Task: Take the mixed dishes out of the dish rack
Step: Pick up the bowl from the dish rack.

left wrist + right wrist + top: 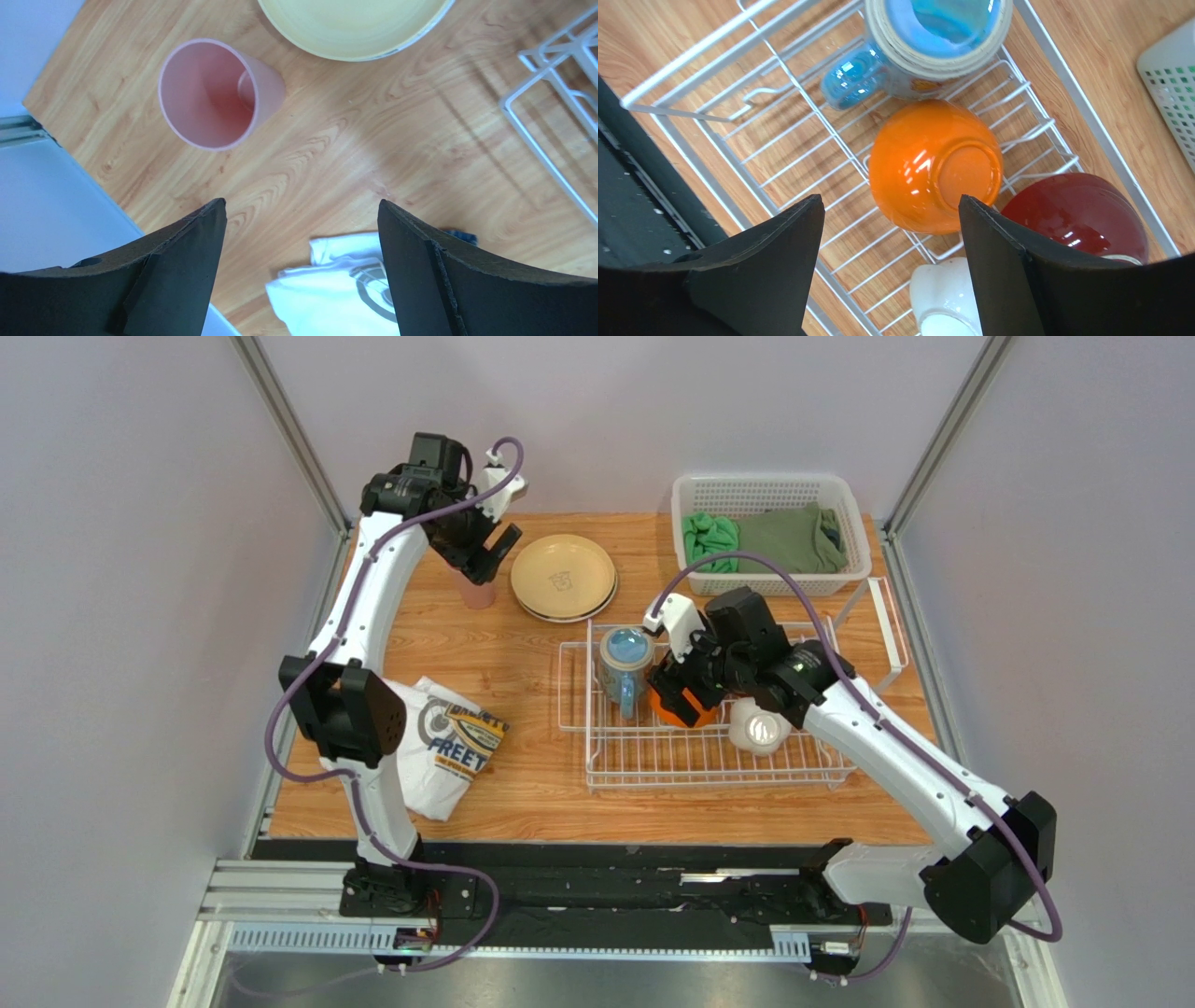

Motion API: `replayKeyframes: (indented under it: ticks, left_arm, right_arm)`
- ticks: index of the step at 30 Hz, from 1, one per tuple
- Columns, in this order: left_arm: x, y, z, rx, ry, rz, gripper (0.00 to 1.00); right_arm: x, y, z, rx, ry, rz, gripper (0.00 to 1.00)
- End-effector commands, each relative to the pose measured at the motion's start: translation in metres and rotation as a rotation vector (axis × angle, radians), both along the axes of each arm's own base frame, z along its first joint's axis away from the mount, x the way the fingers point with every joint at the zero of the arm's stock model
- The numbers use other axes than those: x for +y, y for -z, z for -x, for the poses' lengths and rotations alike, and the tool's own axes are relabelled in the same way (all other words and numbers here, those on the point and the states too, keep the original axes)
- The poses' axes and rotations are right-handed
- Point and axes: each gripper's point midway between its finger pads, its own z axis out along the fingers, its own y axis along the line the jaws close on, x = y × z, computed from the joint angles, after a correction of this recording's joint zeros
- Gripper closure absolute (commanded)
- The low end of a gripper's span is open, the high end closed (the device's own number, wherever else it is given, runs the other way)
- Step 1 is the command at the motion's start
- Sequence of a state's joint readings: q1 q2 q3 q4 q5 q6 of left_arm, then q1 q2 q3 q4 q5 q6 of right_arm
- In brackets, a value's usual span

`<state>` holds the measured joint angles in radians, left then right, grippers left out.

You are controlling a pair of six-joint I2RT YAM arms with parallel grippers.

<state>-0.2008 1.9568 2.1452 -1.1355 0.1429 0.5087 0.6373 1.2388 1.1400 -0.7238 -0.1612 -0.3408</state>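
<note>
The left arm point(368, 581) reaches to the far left of the desk point(540, 798). Its jaws stand wide apart and hold nothing. The pink cup point(210, 94) stands upright on the desk, mouth up, just beyond the jaws and beside the stack of tan plates point(563, 577), which lies outside the rack. A white printed T-shirt point(449, 742) lies nearer the arm bases.

The right arm point(877, 735) leans over the dish rack point(701, 756). Its jaws are apart, over the upturned orange bowl point(934, 164); the jaw on the left of its wrist view stands clear of the bowl, but I cannot tell whether the other touches it. The blue mug point(934, 35) sits in the rack just beyond that bowl. The dark red bowl point(1081, 213) and the small white bowl point(945, 301) are also in the rack, beside the orange one. A white basket point(769, 487) with green cloths point(786, 539) stands at the far edge.
</note>
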Motion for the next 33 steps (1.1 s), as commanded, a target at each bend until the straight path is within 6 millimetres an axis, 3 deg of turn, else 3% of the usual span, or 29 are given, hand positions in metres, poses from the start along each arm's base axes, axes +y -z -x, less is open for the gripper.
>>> replayKeyframes:
  ticks: [1, 6, 11, 15, 19, 25, 33]
  left_arm:
    - [-0.011, -0.033, 0.021, -0.070, -0.013, 0.109, 0.12]
    - [-0.005, -0.042, 0.037, -0.103, -0.034, 0.114, 0.13]
    - [0.000, -0.041, 0.049, -0.116, -0.043, 0.102, 0.12]
    - [0.001, -0.042, 0.058, -0.122, -0.041, 0.108, 0.12]
    - [0.004, -0.040, 0.069, -0.121, -0.035, 0.105, 0.12]
    - [0.006, -0.036, 0.080, -0.131, -0.025, 0.101, 0.12]
    - [0.009, -0.029, 0.089, -0.131, -0.017, 0.090, 0.12]
  right_arm:
    - [0.030, -0.029, -0.004, 0.017, -0.002, -0.120, 0.26]
    - [0.042, -0.026, -0.016, 0.079, 0.101, -0.149, 0.27]
    - [0.044, -0.019, -0.034, 0.072, 0.181, -0.108, 0.28]
    - [0.042, -0.020, -0.035, 0.061, 0.187, -0.078, 0.28]
    - [0.029, -0.011, -0.035, 0.047, 0.200, 0.013, 0.27]
    - [0.001, 0.019, -0.031, -0.009, 0.234, 0.207, 0.24]
    - [-0.009, 0.038, -0.017, -0.085, 0.177, 0.352, 0.18]
